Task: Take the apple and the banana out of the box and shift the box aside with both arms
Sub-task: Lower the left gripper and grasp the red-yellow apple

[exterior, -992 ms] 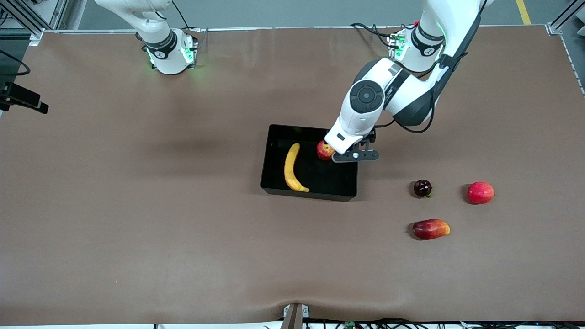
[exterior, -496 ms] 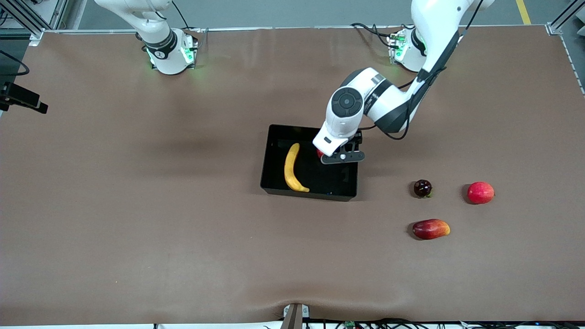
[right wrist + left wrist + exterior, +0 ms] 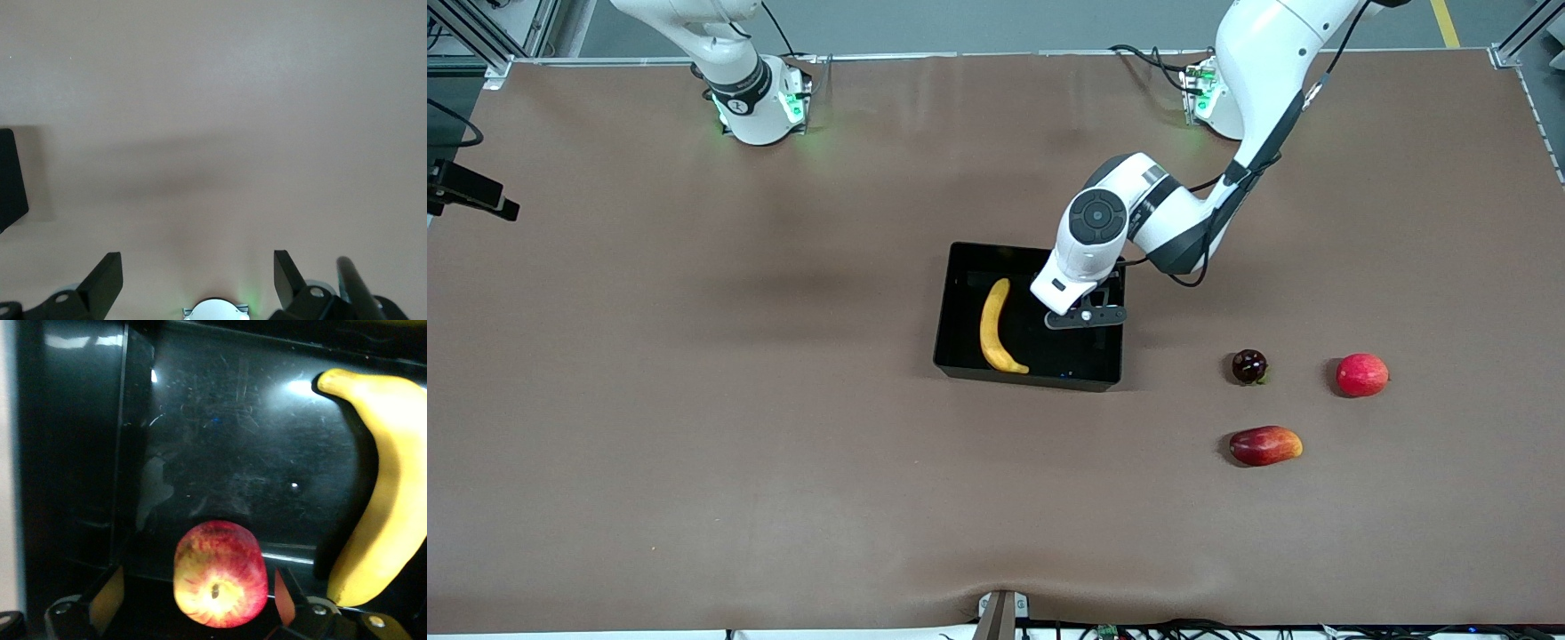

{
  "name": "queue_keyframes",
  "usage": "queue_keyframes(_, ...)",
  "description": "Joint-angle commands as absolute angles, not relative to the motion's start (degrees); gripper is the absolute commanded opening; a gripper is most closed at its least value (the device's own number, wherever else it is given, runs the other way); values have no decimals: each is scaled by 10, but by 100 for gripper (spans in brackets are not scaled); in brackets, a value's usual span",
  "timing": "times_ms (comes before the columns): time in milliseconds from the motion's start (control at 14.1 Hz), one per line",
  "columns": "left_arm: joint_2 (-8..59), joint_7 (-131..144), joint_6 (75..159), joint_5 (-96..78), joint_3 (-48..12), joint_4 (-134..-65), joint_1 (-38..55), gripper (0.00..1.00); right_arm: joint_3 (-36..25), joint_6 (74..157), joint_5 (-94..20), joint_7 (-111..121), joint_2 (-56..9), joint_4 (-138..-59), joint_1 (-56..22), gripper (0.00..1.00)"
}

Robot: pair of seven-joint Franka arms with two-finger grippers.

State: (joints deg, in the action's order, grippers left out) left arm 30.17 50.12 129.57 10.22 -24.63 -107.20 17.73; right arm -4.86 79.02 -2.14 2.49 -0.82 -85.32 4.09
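Front view is showing the left arm reaching into the black box [image 3: 960,302], with its gripper [image 3: 1083,313] hidden under the wrist.
Going from the right arm's end of the table: the right arm is waiting above its base, the banana [image 3: 993,327] is lying in the box toward that end, and three other fruits are sitting on the table [image 3: 694,427] toward the left arm's end: a dark round fruit [image 3: 1249,366], a mango [image 3: 1265,445] nearer the front camera, and a pinkish-red round fruit [image 3: 1361,374]. Left wrist view is giving what the front one is hiding: the apple [image 3: 220,574] is sitting between the spread fingers [image 3: 107,599], apart from both, beside the banana [image 3: 377,487]. Right wrist view is showing only bare table [image 3: 213,100] under the right gripper [image 3: 198,277], fingers spread, gripping nothing.
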Motion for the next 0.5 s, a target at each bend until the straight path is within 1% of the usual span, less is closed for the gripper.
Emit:
queue_keyframes(0,317,526,1315,118,-247,-1073,189,100,-40,787,-25,18,-7,-855,57,100)
queue_keyframes(425,327,525,1320,142,-247,-1085,192,100,-40,787,-25,18,-7,-855,56,100)
